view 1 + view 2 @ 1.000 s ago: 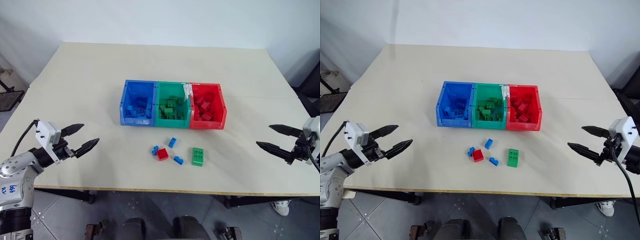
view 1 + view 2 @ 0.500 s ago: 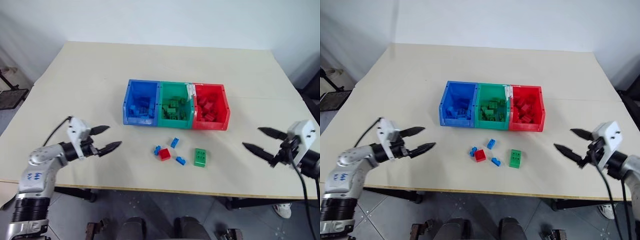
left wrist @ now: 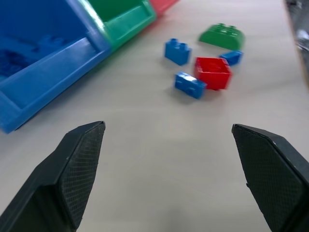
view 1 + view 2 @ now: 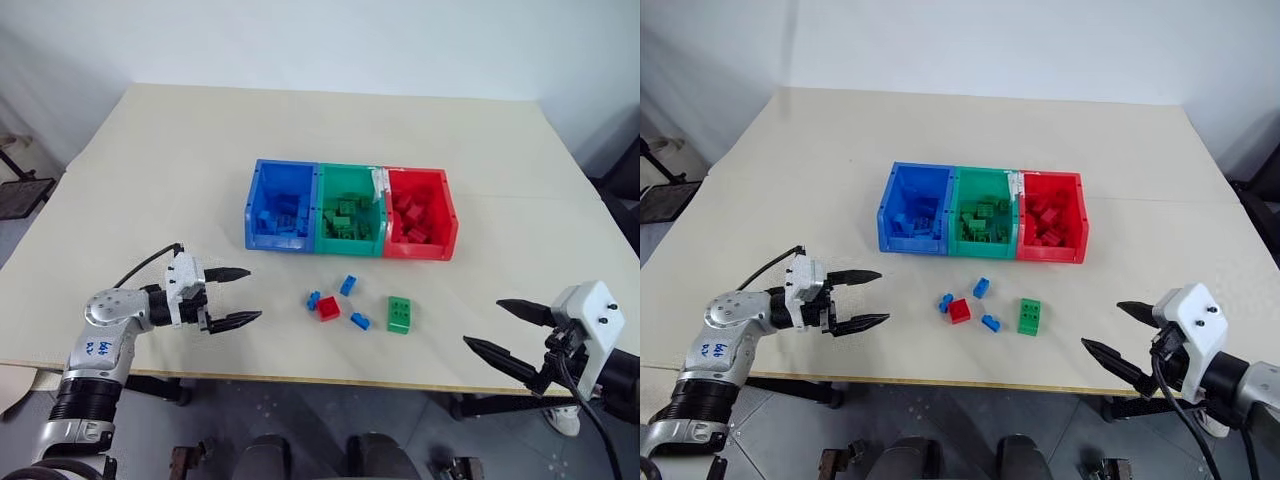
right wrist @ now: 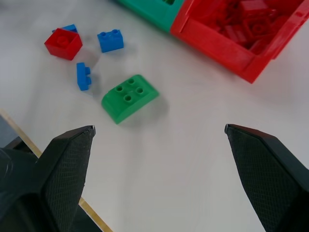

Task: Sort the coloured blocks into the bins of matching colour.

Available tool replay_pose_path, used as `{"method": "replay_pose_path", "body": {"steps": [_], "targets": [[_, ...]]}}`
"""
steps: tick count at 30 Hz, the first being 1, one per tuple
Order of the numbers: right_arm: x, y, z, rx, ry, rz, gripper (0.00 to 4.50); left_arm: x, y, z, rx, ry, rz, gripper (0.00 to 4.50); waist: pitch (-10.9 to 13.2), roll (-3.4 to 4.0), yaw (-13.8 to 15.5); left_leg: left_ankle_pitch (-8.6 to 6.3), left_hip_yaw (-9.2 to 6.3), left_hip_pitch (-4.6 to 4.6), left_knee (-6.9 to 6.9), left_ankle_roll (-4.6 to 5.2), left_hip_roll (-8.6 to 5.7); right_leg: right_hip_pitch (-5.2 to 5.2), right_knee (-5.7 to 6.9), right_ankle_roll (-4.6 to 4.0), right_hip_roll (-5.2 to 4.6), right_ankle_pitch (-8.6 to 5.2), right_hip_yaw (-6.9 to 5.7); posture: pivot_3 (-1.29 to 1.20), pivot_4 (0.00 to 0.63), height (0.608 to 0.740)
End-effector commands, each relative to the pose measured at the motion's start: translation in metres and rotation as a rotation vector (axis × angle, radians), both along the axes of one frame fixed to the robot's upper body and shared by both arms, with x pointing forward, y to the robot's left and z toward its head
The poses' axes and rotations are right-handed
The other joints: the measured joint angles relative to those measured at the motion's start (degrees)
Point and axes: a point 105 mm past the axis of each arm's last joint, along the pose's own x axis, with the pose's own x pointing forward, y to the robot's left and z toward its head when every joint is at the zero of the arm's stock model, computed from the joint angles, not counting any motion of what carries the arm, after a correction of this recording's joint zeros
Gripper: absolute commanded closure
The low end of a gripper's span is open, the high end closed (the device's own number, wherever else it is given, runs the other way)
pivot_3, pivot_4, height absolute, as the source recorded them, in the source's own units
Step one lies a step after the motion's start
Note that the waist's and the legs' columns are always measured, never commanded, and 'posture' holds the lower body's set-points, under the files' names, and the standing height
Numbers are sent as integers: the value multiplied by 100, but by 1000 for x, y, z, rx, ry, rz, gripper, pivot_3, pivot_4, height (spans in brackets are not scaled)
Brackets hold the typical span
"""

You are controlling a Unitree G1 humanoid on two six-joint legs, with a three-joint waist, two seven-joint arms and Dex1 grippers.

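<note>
Here both the left claw (image 4: 232,296) and the right claw (image 4: 508,332) gape empty over the counter (image 4: 180,180), the loose blocks (image 4: 358,308) lying between them.

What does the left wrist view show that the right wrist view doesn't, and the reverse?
Left wrist, not right wrist: the blue bin and the open left gripper.
Right wrist, not left wrist: the inside of the red bin with its red bricks, the table's front edge and the open right gripper.
Both: the green bin, the loose green block, the red block and the three blue blocks, all on the table.
</note>
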Motion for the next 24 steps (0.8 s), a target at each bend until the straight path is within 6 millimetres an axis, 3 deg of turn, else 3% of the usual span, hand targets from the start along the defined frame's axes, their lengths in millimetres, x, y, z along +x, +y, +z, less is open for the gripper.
{"method": "replay_pose_path", "body": {"steps": [1, 6, 14, 19, 24], "targets": [[8, 19, -2, -47, 12, 66, 0, -12, 9, 14, -19, -57, -46, 35, 0, 0, -50, -3, 1, 1, 0, 5, 0, -1, 0, 0, -1, 0, 1, 0, 150, 740], [17, 32, -14, -79, 96, 98, 0, -17, 5, 32, -41, -120, -64, 35, 0, 0, -97, -7, -14, -7, -2, 14, 1, -6, 3, -4, -3, -2, -4, 0, 150, 740], [56, 33, -34, -52, 124, -188, 0, -30, -2, 40, -66, -133, -64, 35, 0, -1, -136, -1, -21, -10, 0, 2, -1, -7, 6, -4, -3, -2, -3, 0, 150, 740], [58, 38, -36, -12, 127, -236, 0, -35, 0, 40, -70, -127, -47, 35, 0, 1, -132, 2, -20, -12, -5, -3, -1, -17, 18, -4, -3, -2, -1, 0, 150, 740], [49, 59, -34, 47, 139, -157, 0, -41, 5, 38, -68, -110, -27, 35, 1, 1, -133, -4, -21, -11, -8, 7, -2, -17, 17, -4, -3, -2, -1, 0, 150, 740]]}}
